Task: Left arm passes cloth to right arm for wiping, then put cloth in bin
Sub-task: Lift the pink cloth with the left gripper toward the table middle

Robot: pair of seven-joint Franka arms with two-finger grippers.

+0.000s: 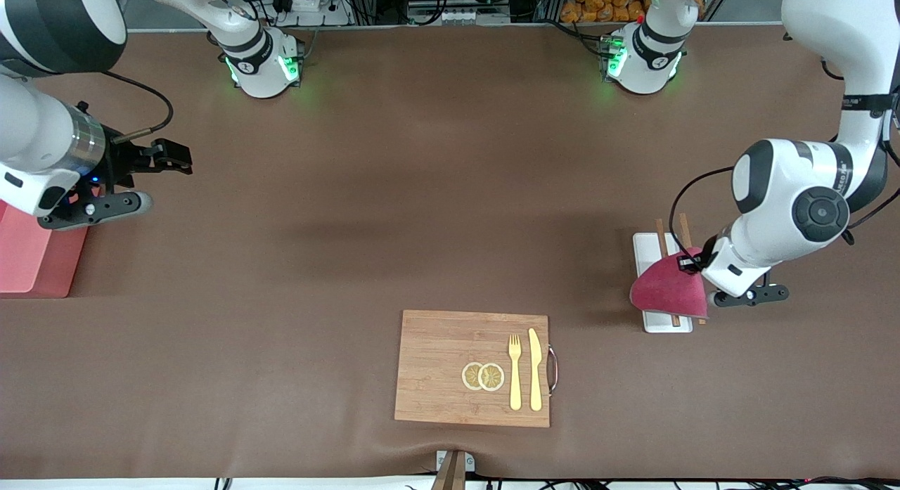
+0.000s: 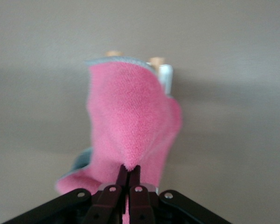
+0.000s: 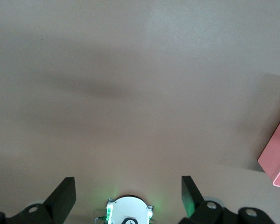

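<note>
The crimson-pink cloth (image 1: pixel 668 292) is pulled up into a peak over a small white tray (image 1: pixel 650 251) toward the left arm's end of the table. My left gripper (image 1: pixel 692 265) is shut on the cloth's top corner. In the left wrist view the fingertips (image 2: pixel 122 173) pinch a fold of the cloth (image 2: pixel 130 116), which drapes down to the tray (image 2: pixel 165 74). My right gripper (image 1: pixel 184 161) waits open and empty in the air beside the salmon-pink bin (image 1: pixel 28 258). In the right wrist view that gripper (image 3: pixel 127 182) has wide-apart jaws, with the bin's corner (image 3: pixel 277 163) at the edge.
A wooden cutting board (image 1: pixel 436 349) lies near the table's front edge with two lemon slices (image 1: pixel 483 376), a yellow fork (image 1: pixel 515 370) and a yellow knife (image 1: pixel 536 369). Two chopsticks (image 1: pixel 661 231) stick out from under the cloth on the tray.
</note>
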